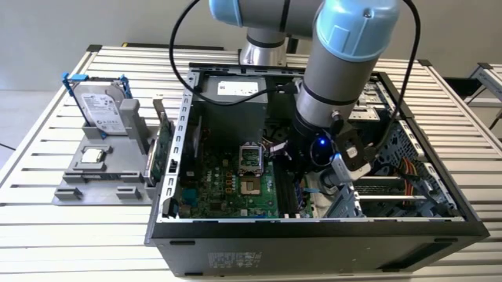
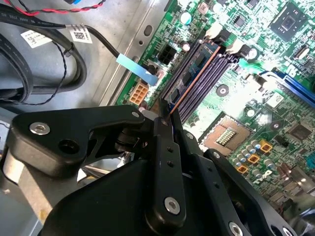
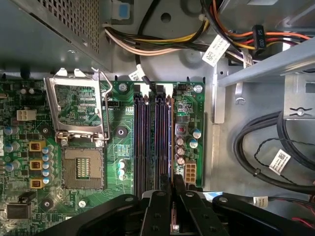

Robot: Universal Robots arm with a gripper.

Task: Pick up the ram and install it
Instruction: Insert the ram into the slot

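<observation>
Second wrist view: the ram [image 2: 193,78] is seen seated edge-down in a slot of the motherboard [image 2: 275,64], its near end clamped between the fingers of the hand [image 2: 164,119]. It is judged light, stiff and fragile, best gripped by its edges.

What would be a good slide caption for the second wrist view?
Gripper shut on the ram, its long edge seated along a motherboard memory slot.
</observation>
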